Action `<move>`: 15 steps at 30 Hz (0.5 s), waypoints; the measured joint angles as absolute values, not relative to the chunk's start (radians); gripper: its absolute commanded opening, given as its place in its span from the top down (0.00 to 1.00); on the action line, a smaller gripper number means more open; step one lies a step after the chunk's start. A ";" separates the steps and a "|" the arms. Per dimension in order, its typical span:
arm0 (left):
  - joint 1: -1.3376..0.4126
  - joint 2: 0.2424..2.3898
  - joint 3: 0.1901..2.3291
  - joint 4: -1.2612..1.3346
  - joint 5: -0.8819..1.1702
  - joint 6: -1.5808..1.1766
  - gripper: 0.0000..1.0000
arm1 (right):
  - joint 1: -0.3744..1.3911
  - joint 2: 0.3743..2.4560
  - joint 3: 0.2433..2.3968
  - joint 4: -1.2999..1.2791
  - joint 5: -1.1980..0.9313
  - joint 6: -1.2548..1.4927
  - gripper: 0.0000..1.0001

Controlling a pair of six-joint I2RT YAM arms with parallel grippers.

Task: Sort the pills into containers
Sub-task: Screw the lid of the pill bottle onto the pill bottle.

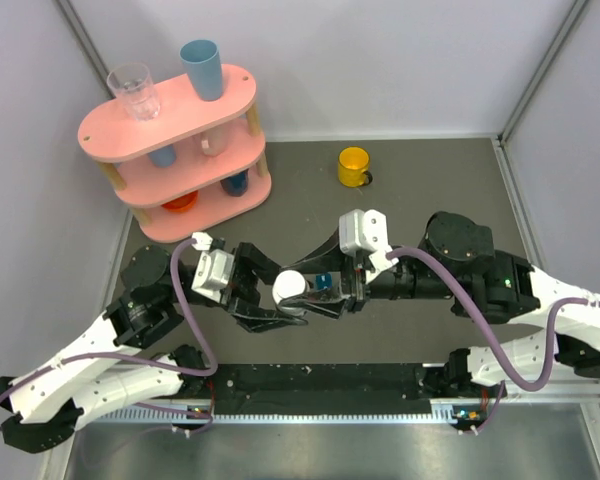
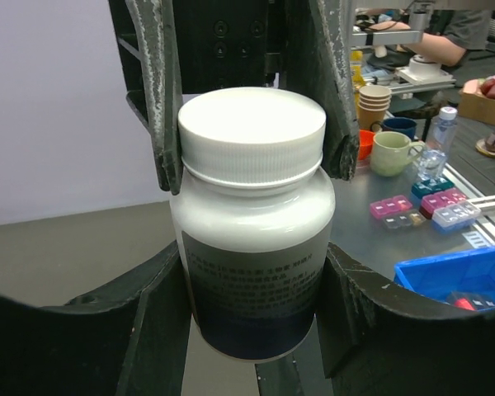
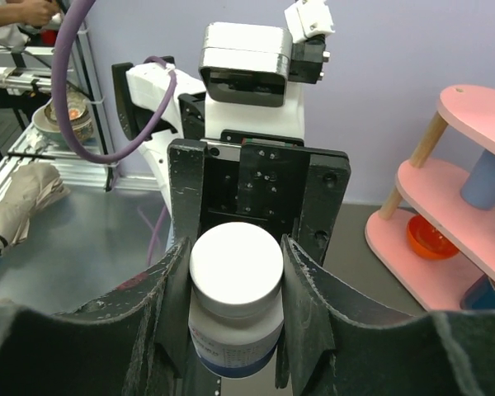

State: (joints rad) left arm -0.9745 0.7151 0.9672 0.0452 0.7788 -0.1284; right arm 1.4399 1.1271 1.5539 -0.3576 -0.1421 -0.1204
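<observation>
While the left gripper [image 2: 252,256] is clamped on the white bottle's [image 1: 290,290] body, the right gripper [image 3: 235,247] hugs both sides of its cap [image 3: 235,268]; whether it squeezes, I cannot tell. The dark-teal pill box [image 1: 323,281] shows just beside the bottle, mostly hidden under the right gripper.

Left arm [image 1: 80,365] reaches in from the left, right arm [image 1: 540,300] from the right; wrists meet nose to nose over mid-desk. Left end effector [image 2: 252,272]: fingers [image 2: 161,305] clamped on the body of a white bottle [image 2: 252,214], held roughly level. Right end effector [image 3: 235,264]: fingers [image 3: 313,280] flank the cap [image 2: 252,132] on both sides and seem to touch it; firm contact not certain.
</observation>
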 measured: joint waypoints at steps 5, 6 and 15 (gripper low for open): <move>-0.976 0.682 0.967 0.004 0.673 -0.108 1.00 | 1.440 1.131 1.538 -0.318 -0.082 -0.119 0.90; -0.976 0.676 0.967 -0.008 0.644 -0.101 1.00 | 1.440 1.135 1.538 -0.315 -0.059 -0.118 0.90; -0.973 0.655 0.966 -0.072 0.222 -0.019 1.00 | 1.439 1.290 1.657 -0.299 0.322 -0.085 0.93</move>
State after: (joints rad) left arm -0.9733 0.6552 0.9665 -0.0715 0.2222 -0.0193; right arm 1.4395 1.2900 1.6566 -0.2985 0.3222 -0.0849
